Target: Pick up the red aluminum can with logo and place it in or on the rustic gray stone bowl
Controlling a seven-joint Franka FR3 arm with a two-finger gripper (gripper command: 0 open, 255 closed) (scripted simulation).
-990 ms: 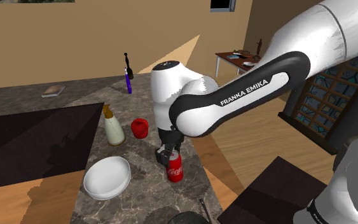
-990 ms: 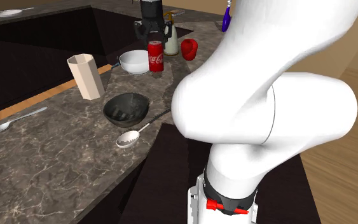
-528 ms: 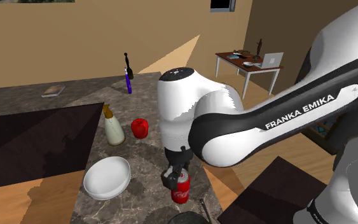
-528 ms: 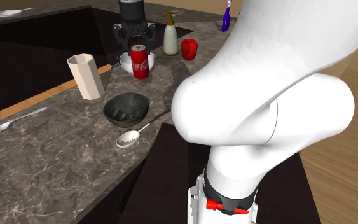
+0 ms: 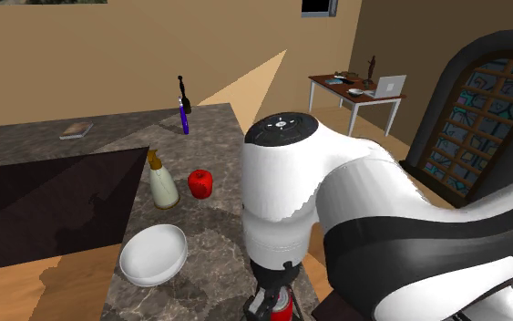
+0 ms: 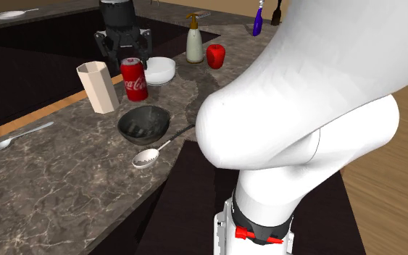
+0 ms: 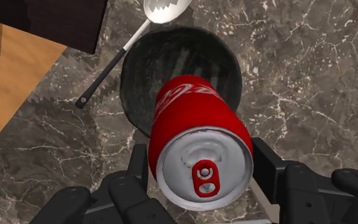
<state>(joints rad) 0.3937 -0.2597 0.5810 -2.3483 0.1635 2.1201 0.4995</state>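
My gripper (image 7: 203, 170) is shut on the red can (image 7: 196, 137), clasping it just below its silver top; the can carries a white script logo. Straight beyond the can lies the dark grey stone bowl (image 7: 171, 57), seemingly with nothing in it. In the second exterior view the can (image 6: 133, 80) hangs upright in the gripper (image 6: 131, 64) just behind the stone bowl (image 6: 144, 124), between a beige cup and a white bowl. At the shoulder view's bottom edge the can (image 5: 284, 306) and the gripper (image 5: 271, 308) peek out under the arm.
A faceted beige cup (image 6: 99, 87) stands close to the can, and a white bowl (image 6: 159, 70) sits behind it. A spoon (image 6: 151, 156) lies by the stone bowl. A soap bottle (image 6: 194, 40), a red object (image 6: 215, 56) and a purple bottle (image 6: 258, 22) stand farther back.
The gripper has carried the can off past the white bowl toward the stone bowl, downward in the shoulder view and leftward in the second exterior view.
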